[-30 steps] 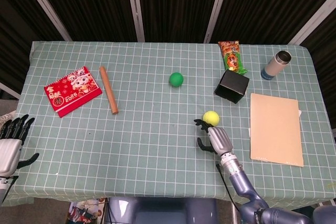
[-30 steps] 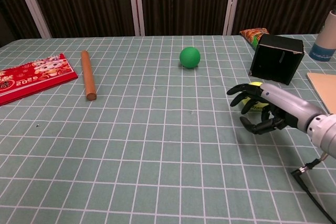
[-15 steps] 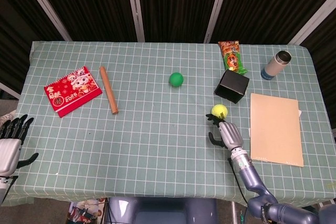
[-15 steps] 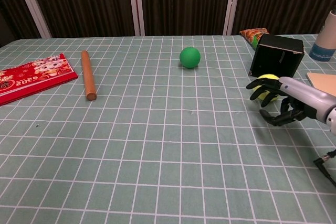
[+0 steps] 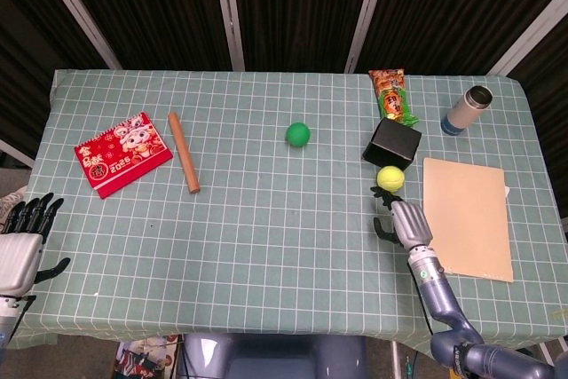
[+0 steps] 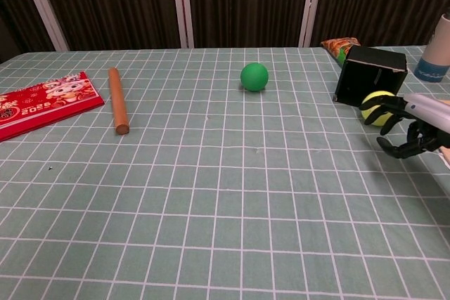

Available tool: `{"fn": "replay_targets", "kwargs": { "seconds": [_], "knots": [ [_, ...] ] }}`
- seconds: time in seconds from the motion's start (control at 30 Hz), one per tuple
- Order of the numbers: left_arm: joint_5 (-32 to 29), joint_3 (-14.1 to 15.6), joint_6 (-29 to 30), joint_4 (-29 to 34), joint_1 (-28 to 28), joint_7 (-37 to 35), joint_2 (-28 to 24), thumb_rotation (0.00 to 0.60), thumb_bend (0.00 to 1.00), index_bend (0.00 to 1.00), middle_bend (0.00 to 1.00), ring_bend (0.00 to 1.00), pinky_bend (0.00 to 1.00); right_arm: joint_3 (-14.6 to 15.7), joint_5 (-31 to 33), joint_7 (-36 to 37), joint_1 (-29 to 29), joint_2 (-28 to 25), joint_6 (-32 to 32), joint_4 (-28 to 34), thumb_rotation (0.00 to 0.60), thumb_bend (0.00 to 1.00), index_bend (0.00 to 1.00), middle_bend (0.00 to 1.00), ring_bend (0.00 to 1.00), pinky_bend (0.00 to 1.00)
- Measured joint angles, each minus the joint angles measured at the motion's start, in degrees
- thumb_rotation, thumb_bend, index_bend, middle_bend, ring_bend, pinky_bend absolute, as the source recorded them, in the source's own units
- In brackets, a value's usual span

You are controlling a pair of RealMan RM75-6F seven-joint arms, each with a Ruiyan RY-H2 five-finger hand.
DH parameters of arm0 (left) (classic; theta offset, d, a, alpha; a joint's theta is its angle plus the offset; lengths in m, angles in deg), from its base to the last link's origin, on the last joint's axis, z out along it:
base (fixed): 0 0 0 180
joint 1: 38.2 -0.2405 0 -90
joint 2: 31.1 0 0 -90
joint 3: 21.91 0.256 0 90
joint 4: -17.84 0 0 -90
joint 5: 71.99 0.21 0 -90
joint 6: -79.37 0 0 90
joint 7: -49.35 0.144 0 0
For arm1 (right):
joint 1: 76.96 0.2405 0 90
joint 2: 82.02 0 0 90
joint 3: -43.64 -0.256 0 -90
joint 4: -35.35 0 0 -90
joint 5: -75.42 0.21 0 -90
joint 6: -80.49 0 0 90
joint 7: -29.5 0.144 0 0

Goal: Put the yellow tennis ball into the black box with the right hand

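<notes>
One ball [image 5: 389,177] matters here, the yellow one, and it is seen just ahead of the right hand [image 5: 403,220], right at the dark fingertips [image 6: 371,105] and just short of the box [image 5: 392,145]. From above it looks to be resting on the cloth; from the chest view the fingers are curved around its near side. Whether it is actually gripped cannot be told. The hand may only be cupped against it.

A tennis ball is judged to be light, springy and felt-covered, so it should be neither slippery nor fragile, but it will roll away freely if nudged. A hold is best taken across its widest part, with fingers on one side and the thumb opposite, rather than with a push from behind.

The box lies beyond the ball, tipped at an angle, and its opening cannot be made out clearly from either view. In the chest view the right wrist is cut off by the frame edge. The left hand [image 5: 21,244] is held far off to the other side, at the table [image 5: 266,264] edge, fingers apart and holding nothing.
</notes>
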Motion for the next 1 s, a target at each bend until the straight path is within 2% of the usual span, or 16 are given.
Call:
{"fn": "replay_targets", "kwargs": {
  "seconds": [0.2, 0.37, 0.57, 1.0],
  "knots": [
    [0.1, 0.3, -0.3, 0.3, 0.1, 0.3, 0.1, 0.600, 0.16, 0.00, 0.00, 0.00, 0.00, -0.3, 0.2, 1.2, 0.5, -0.9, -0.8, -0.8, 0.600, 0.55, 0.17, 0.26, 0.33, 0.60],
    [-0.2, 0.2, -0.2, 0.5, 0.1, 1.3, 0.3, 0.600, 0.16, 0.00, 0.00, 0.00, 0.00, -0.8, -0.1, 3.7, 1.6, -1.4, -2.4, -1.6, 0.600, 0.55, 0.17, 0.26, 0.33, 0.56],
    [-1.2, -0.1, -0.3, 0.8, 0.2, 2.5, 0.8, 0.600, 0.16, 0.00, 0.00, 0.00, 0.00, -1.0, -0.6, 5.6, 3.3, -1.1, -4.2, -5.0, 0.600, 0.55, 0.16, 0.26, 0.32, 0.48],
    [-2.6, -0.5, -1.1, 0.7, 0.6, 4.2, 1.5, 0.600, 0.16, 0.00, 0.00, 0.00, 0.00, 0.0, -3.0, 8.9, 6.4, -0.5, -7.5, -11.2, 0.600, 0.55, 0.17, 0.26, 0.32, 0.42]
  ]
}}
